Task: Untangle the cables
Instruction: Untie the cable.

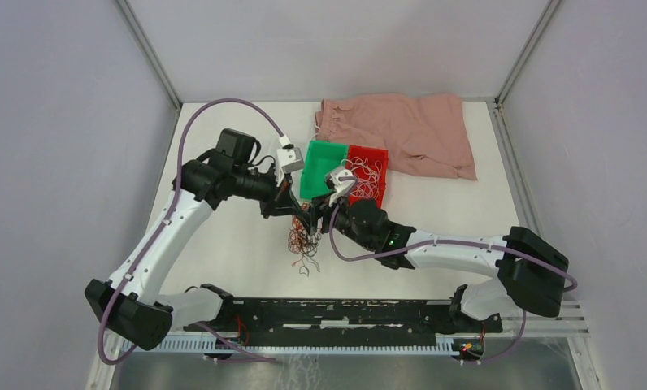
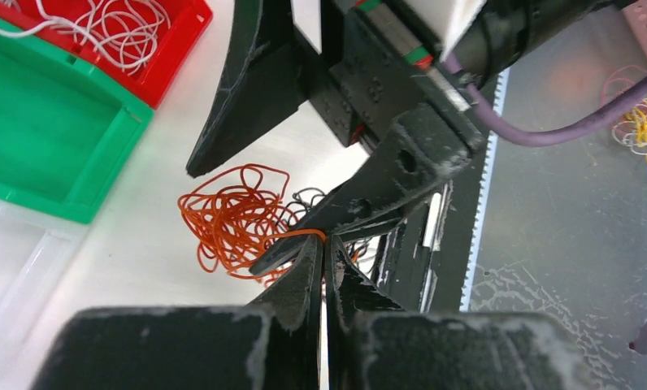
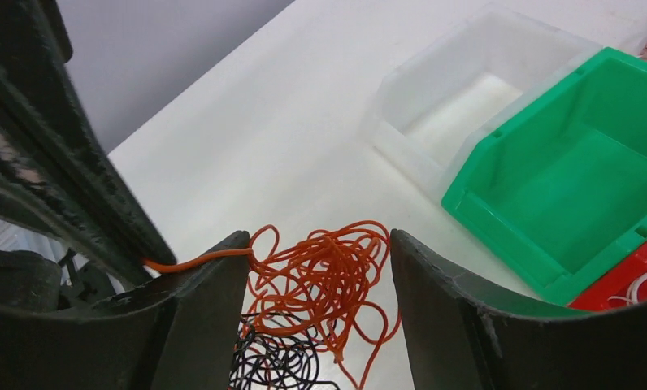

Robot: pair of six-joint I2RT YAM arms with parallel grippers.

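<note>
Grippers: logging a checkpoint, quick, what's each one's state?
Left gripper: shut on an orange cable.
Right gripper: open, holding nothing.

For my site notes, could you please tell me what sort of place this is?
Likely a robot lab cell: grey walls in metal framing, two arms bolted to a white table, a green bin and a red bin.

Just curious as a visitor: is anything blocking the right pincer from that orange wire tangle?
Nothing visible. The orange cables show directly between the right pincer's open jaws. The left pincer, shut on one strand of them, sits close beside, not between.
</note>
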